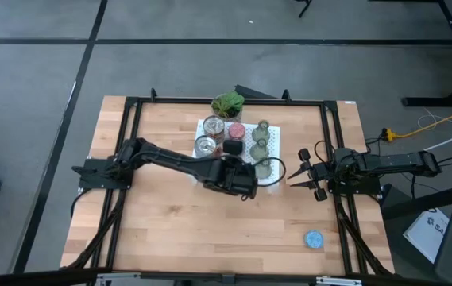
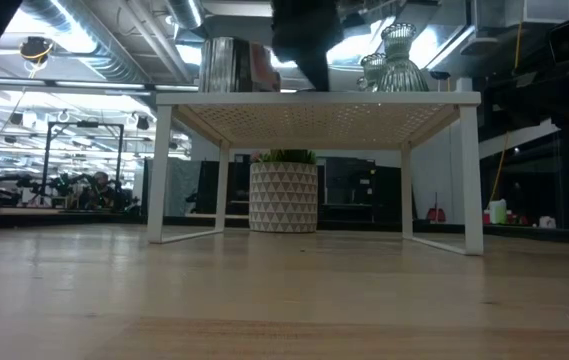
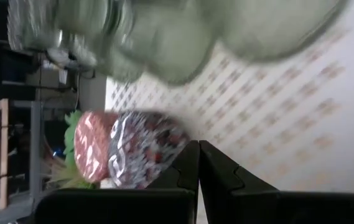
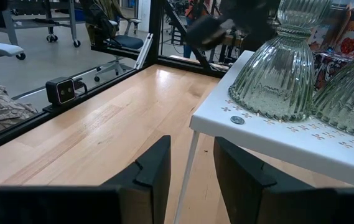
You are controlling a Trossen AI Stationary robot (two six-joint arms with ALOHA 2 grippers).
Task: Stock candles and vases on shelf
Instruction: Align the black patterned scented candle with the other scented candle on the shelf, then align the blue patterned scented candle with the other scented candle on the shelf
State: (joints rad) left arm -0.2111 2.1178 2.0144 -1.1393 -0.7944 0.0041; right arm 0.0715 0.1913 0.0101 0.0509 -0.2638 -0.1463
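- High view: your left gripper point(image 1: 245, 184) hangs over the white shelf point(image 1: 203, 125), fingers clenched on nothing, just beside the nearest green vase point(image 1: 266, 167).
- Silver-tin candles point(image 1: 206, 146) and a pink one stand on the shelf with the vases; a light blue candle point(image 1: 314, 239) lies well apart on the tabletop point(image 1: 170, 230).
- Your right gripper point(image 1: 308, 178) waits at the shelf's edge, fingers parted, empty.
- Risk, as judged: a sideways pull-out could tip that crowded vase.

Ribbed glass vases point(image 4: 280, 78), perforated white shelf point(image 4: 301, 146)
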